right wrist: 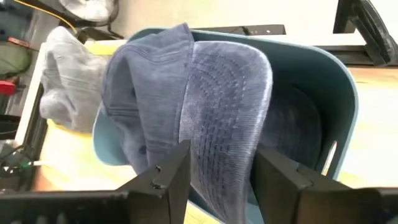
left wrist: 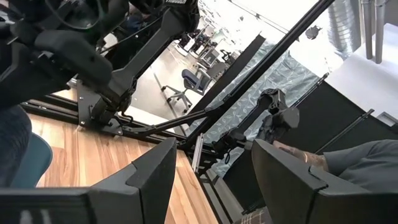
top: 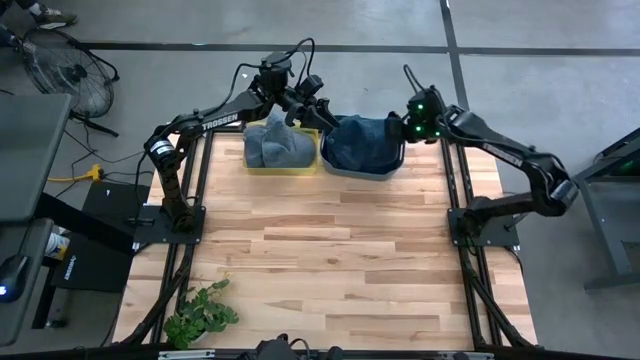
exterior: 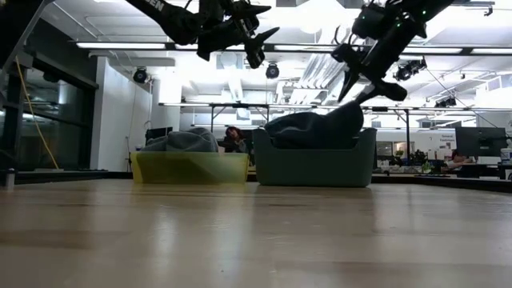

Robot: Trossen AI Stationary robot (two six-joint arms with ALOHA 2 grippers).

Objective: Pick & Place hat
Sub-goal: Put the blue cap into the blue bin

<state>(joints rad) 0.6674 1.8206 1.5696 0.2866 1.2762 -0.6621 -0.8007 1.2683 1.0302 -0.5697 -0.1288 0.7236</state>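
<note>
While raised over far table edge, right gripper (right wrist: pixel 214 180) fingers parted astride brim of blue hat (right wrist: pixel 205 99), hat draped in teal bin (top: pixel 392 166), grey hat (top: pixel 280 146) in yellow bin (top: pixel 281 169) alongside, left gripper (top: pixel 302 108) above, fingers apart, empty.

The desk (top: pixel 330 260) was of light wooden planks. At its far edge two bins stood directly on it, side by side and touching: a yellow bin (top: pixel 281 162) on the left and a grey-blue bin (top: pixel 362 166) on the right. Near the front left corner, a small green plant (top: pixel 200 316) lay on the wood.
</note>
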